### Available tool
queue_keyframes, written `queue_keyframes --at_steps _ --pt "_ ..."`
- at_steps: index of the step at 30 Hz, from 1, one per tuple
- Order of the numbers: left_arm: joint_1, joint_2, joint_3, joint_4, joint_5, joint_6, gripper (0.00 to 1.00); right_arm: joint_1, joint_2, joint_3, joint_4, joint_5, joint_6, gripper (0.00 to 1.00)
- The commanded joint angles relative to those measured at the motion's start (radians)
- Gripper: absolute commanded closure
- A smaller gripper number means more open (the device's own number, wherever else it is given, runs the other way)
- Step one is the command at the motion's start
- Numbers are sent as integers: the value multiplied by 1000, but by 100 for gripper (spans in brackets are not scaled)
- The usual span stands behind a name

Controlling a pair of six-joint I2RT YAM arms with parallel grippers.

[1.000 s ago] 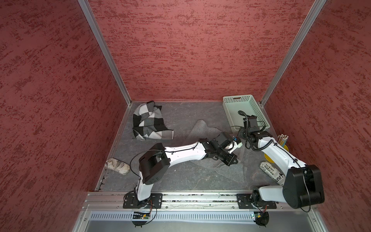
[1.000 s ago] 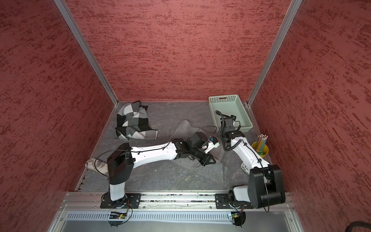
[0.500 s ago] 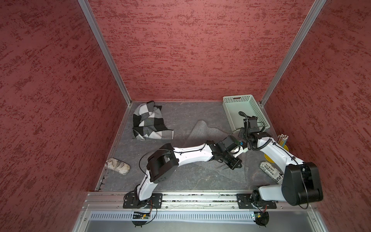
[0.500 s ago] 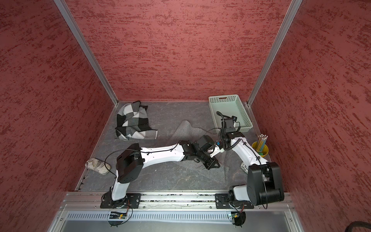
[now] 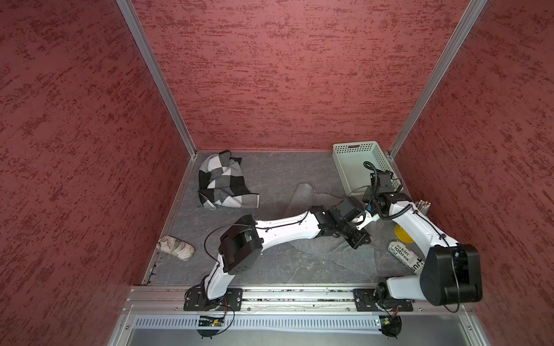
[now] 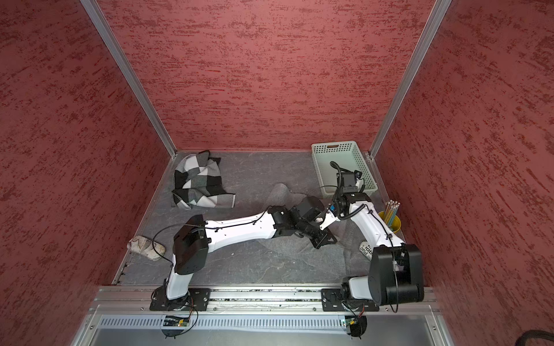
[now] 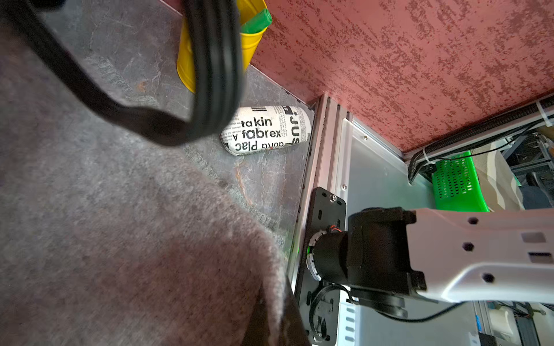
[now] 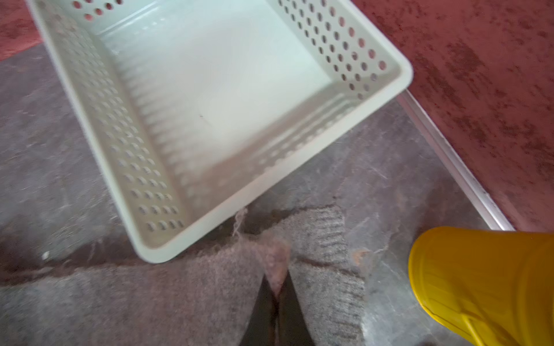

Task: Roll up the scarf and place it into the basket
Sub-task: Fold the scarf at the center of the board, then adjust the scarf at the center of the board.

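Currently the right gripper [image 8: 275,289] and left gripper [image 7: 277,299] each clamp the grey scarf [image 8: 150,296], spread unrolled on the counter [image 8: 389,179] beneath them; the basket [image 8: 162,251] sits just ahead of the right gripper, the nearer arm.

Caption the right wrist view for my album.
The right gripper pinches the grey scarf beside the empty mint-green basket, yellow cup nearby.
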Motion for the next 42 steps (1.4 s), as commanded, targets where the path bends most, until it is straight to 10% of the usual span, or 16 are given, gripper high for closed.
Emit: queue_keyframes --at_steps 1,6,11,16,26,32,42 --pt "-47 100 30 124 12 14 100 12 13 -24 -21 63 23 100" --pt "-50 228 74 221 51 -84 100 -31 27 -71 24 44 29 100" --pt "-36 290 128 215 91 -100 34 -38 70 -87 66 16 16 100" --pt "22 170 -15 275 130 -135 2 -38 87 -81 65 -1 -4 64" --pt "298 -332 -386 109 -91 -139 0 -35 -66 -26 -65 -66 22 42" --pt "520 -290 -432 -68 -212 -208 0 -2 -141 -51 -112 -113 59 43" --pt "553 -72 -396 -81 -151 -188 16 112 -189 -200 -93 -161 177 49"
